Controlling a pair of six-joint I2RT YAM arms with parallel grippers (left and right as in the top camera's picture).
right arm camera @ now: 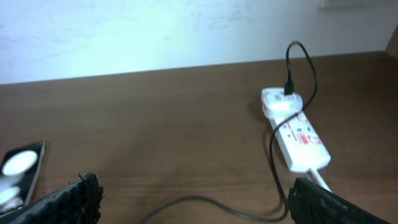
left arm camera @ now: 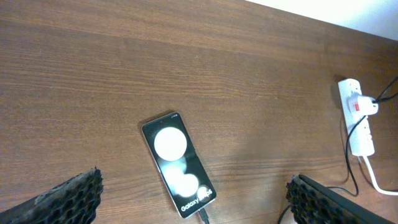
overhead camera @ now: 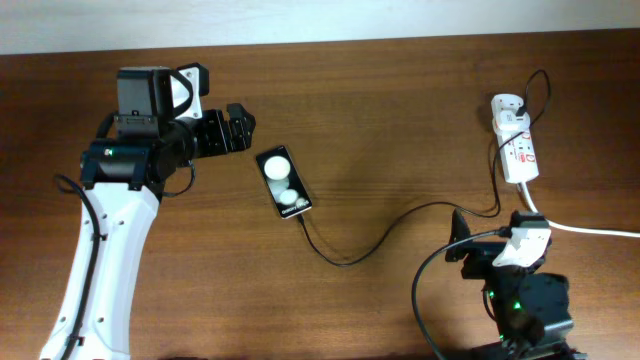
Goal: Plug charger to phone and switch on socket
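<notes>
Your left gripper (overhead camera: 243, 128) hovers wide open just left of the small black slab phone (overhead camera: 283, 182), mid-way along the brown wooden worktop (overhead camera: 400, 80). The thin black charger cable (overhead camera: 345, 262) looks already seated in the phone's near end. Switching is left: by the right edge lies the white oblong power strip (overhead camera: 519, 150). Your right gripper (right arm camera: 193, 193), spread wide and empty, must press its red switch (right arm camera: 303, 138).

The right wrist view cuts the phone (right arm camera: 22, 169) at its left edge, and switch positions on the socket (overhead camera: 520, 150) are too small to tell
</notes>
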